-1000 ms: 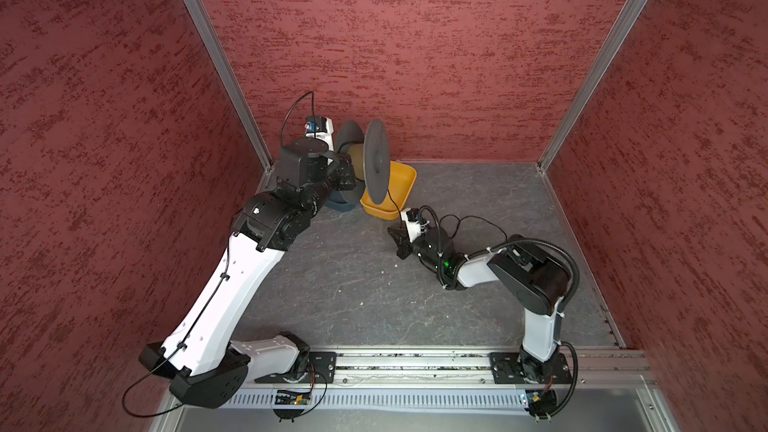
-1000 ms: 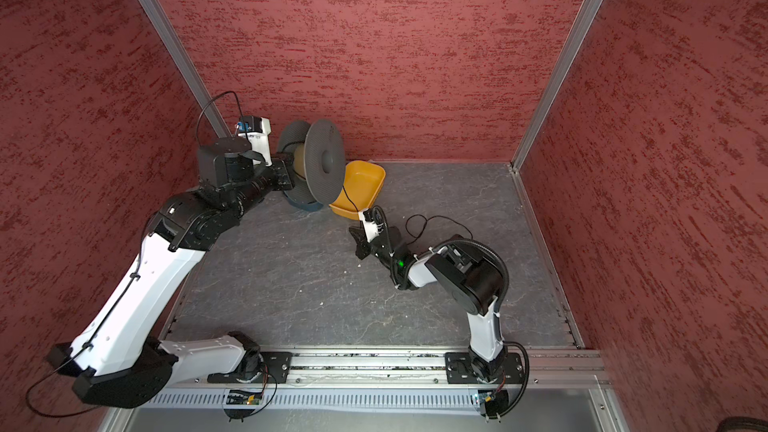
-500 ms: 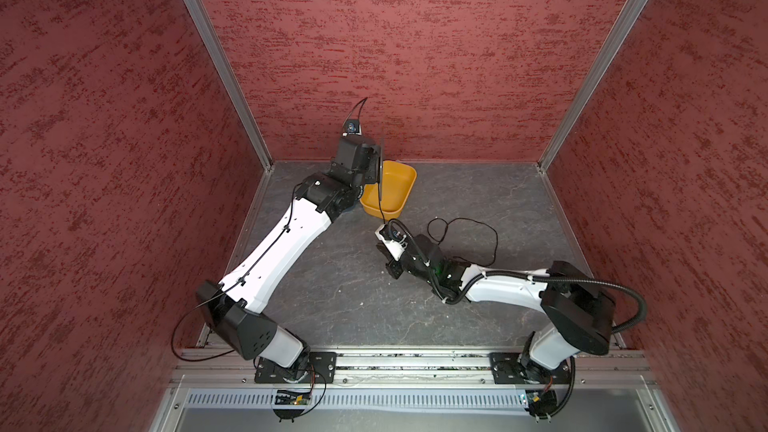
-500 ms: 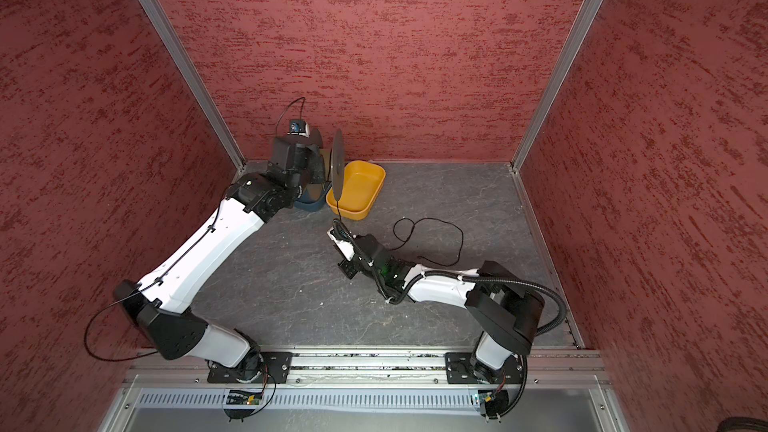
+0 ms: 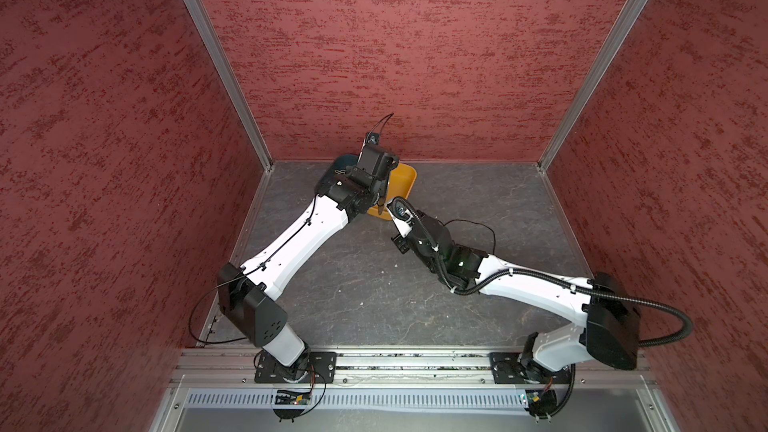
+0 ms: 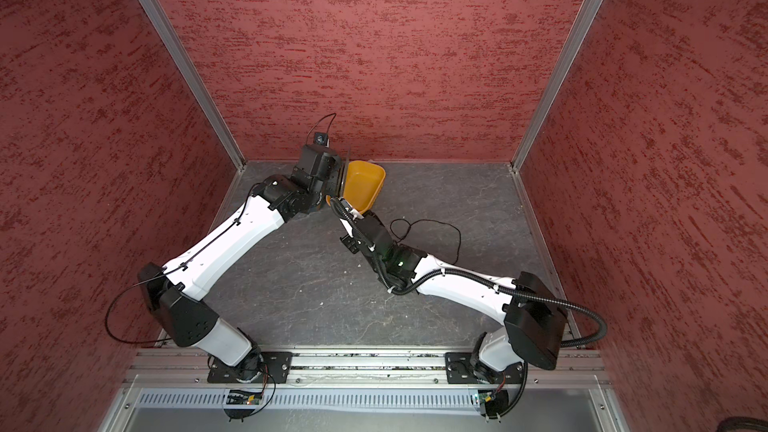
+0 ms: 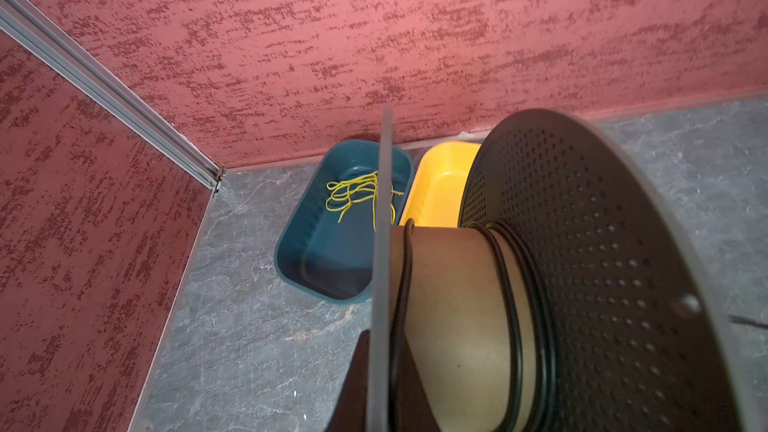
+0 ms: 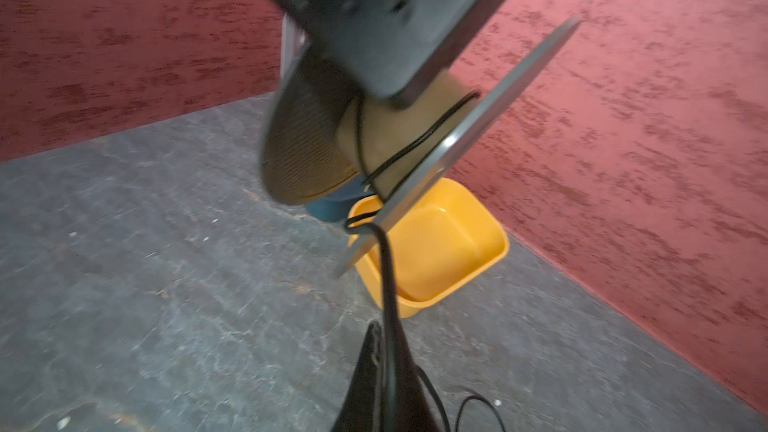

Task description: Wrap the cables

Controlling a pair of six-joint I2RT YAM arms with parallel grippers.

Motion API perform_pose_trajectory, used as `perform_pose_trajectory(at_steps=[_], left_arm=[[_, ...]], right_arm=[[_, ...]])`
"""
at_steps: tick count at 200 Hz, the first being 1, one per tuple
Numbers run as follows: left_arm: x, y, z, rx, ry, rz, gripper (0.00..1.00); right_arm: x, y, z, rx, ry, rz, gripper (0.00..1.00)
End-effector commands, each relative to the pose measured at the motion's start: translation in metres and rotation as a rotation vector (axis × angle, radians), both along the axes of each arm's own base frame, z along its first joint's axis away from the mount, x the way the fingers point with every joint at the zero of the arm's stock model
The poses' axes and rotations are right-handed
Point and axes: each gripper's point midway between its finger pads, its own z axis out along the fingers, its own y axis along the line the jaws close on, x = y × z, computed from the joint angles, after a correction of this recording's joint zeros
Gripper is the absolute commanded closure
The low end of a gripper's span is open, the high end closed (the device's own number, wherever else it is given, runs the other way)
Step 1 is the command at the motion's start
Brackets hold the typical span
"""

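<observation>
Winding is in hand: the left gripper [image 7: 376, 367] clamps the spool [image 7: 457, 305], apparently by its flange, while the right gripper [image 8: 380, 371] pinches the cable [image 8: 386, 276]. Slack lies on the worktop [image 6: 291, 284]; the next move calls for guiding another turn onto the core.

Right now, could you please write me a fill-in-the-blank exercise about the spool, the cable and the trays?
The yellow-green strands lie in the ___ tray.
The black cable is pinched by the ___ end effector.
The spool is held by the ___ end effector.
Missing words: blue, right, left.
</observation>
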Motion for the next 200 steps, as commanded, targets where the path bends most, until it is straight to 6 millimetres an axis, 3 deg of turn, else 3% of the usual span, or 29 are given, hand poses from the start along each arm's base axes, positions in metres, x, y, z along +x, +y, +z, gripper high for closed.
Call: perform_pose_trajectory(at_steps=[1,33,55,81,102,134,175,200], left_arm=[[-0.013,0.0,0.012,-0.025,-0.029,0.0,1.0],[-0.027,-0.007,0.012,-0.07,-0.007,-0.049,1.0],[-0.037,-0.016,0.011,-0.085,0.006,-0.112,1.0],[-0.046,-0.023,0.009,-0.085,0.038,-0.183,1.0],[-0.051,-0.026,0.011,-0.1,0.04,-0.21,1.0],[-0.057,-0.032,0.018,-0.13,0.044,-0.254,1.0],[-0.071,-0.054,0.031,-0.244,0.067,-0.377,1.0],[-0.078,-0.056,0.044,-0.293,0.054,-0.413,1.0]], right_arm=[[0.024,-0.04,0.029,0.009,-0.075,-0.206,1.0],[0.039,-0.061,0.055,0.076,-0.099,-0.288,1.0],[0.049,-0.067,0.06,0.127,-0.078,-0.282,1.0],[0.06,-0.065,0.062,0.141,-0.009,-0.2,0.91],[0.076,-0.077,0.059,0.132,0.04,-0.221,0.94],[0.097,-0.105,0.049,0.182,0.112,-0.253,0.94],[0.113,-0.121,0.015,0.272,0.254,-0.187,0.94],[0.118,-0.134,-0.006,0.335,0.302,-0.158,0.92]])
